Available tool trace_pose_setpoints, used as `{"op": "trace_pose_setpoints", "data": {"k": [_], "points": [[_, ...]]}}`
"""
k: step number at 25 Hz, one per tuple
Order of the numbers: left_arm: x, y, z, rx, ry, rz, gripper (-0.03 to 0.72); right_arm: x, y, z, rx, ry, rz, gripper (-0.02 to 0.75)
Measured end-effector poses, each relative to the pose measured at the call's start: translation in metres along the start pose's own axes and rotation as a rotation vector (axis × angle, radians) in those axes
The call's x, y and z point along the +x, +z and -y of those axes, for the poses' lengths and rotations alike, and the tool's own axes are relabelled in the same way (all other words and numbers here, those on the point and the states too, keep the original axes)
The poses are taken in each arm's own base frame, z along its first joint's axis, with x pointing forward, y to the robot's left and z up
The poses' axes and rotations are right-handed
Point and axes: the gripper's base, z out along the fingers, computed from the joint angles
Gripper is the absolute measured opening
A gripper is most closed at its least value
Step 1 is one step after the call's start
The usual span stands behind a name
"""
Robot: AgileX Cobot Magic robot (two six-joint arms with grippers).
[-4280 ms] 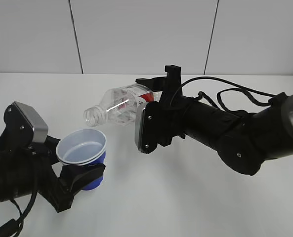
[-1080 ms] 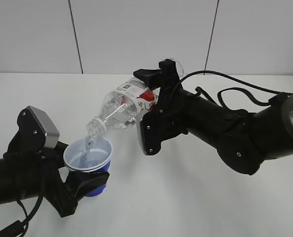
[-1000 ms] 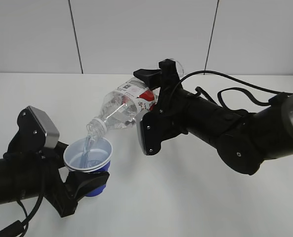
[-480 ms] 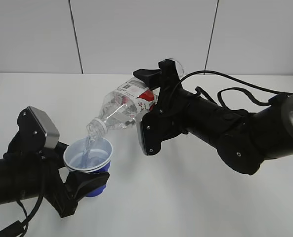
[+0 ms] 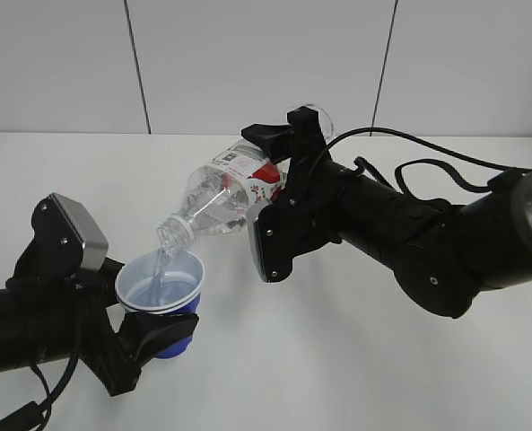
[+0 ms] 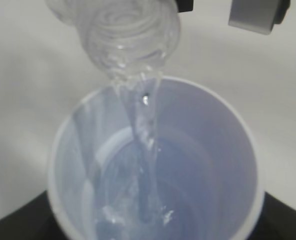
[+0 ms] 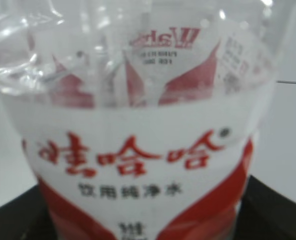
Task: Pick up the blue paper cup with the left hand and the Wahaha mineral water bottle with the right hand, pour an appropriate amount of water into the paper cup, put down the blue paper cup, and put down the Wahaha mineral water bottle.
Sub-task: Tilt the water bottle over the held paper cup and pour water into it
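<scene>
My left gripper (image 5: 158,334) is shut on the blue paper cup (image 5: 162,292) and holds it above the table at the lower left. The cup's white inside fills the left wrist view (image 6: 207,165). My right gripper (image 5: 279,166) is shut on the Wahaha mineral water bottle (image 5: 221,199), tilted neck-down to the left, with its open mouth just above the cup's rim. A thin stream of water (image 5: 161,268) runs from the mouth into the cup, and it shows in the left wrist view (image 6: 144,140). The bottle's red-and-white label (image 7: 143,165) fills the right wrist view.
The white table (image 5: 355,359) spreads under both arms. A pale panelled wall (image 5: 248,63) stands behind. The thick right arm (image 5: 427,242) with its cables stretches in from the right. The left arm (image 5: 32,323) comes in from the lower left.
Since the earliest frame the bottle tipped further down and the cup came under its mouth. Over the last second both arms hold still while water keeps running into the cup.
</scene>
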Motion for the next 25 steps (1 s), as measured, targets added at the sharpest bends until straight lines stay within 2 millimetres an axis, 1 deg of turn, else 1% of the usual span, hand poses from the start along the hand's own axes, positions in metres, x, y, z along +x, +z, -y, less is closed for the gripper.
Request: {"op": "trace_pose_setpoints", "data": {"k": [7,10,15,18,21,25], "points": [[0.0000,0.0000,0.0000,0.000,0.000,0.000,0.519,0.0000,0.0000,0.0000,0.000,-0.001,0.000,0.496],[0.0002,0.0000,0.0000,0.000,0.000,-0.002,0.519,0.0000,0.0000,0.0000,0.000,0.057,0.000,0.496],[0.0000,0.0000,-0.0006,-0.007,-0.006,0.000,0.519,0.0000,0.0000,0.0001,0.001,0.219,0.000,0.496],[-0.0002,0.0000,-0.0012,-0.013,-0.013,0.002,0.519,-0.0005,0.0008,-0.0038,-0.008,0.312,0.000,0.496],[-0.0003,0.0000,-0.0019,-0.020,-0.021,0.004,0.519,-0.0008,0.0011,-0.0050,-0.010,0.477,0.001,0.496],[-0.0027,-0.0001,-0.0045,-0.048,-0.053,0.031,0.519,-0.0006,0.0011,-0.0024,0.018,0.762,0.009,0.496]]}}
